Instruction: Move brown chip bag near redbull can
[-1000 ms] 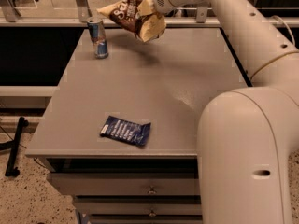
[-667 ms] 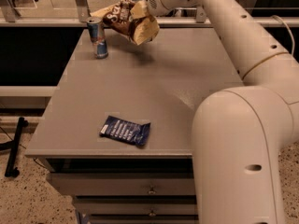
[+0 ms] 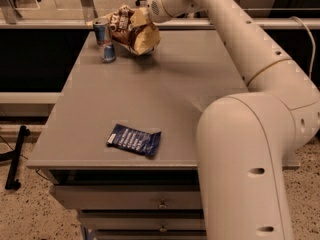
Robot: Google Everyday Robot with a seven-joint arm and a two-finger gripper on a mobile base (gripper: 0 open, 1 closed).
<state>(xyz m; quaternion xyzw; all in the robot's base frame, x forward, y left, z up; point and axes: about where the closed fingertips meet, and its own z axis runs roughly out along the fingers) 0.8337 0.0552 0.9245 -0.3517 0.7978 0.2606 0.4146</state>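
Observation:
The brown chip bag (image 3: 131, 30), dark brown with tan-yellow edges, hangs just above the table's far left part. My gripper (image 3: 142, 15) is at the end of the white arm and is opening at the bag's top right edge. The redbull can (image 3: 104, 39), slim, blue and silver, stands upright at the far left of the table, right beside the bag's left edge. Whether bag and can touch cannot be told.
A small flat dark-blue packet (image 3: 134, 139) lies near the table's front edge. The grey table (image 3: 165, 94) has drawers under its front. My white arm (image 3: 245, 134) fills the right side. A black stand leg (image 3: 15, 156) is on the floor at left.
My gripper has carried the chip bag leftward and lower, from right of the can to close beside it. The can and the blue packet have not moved.

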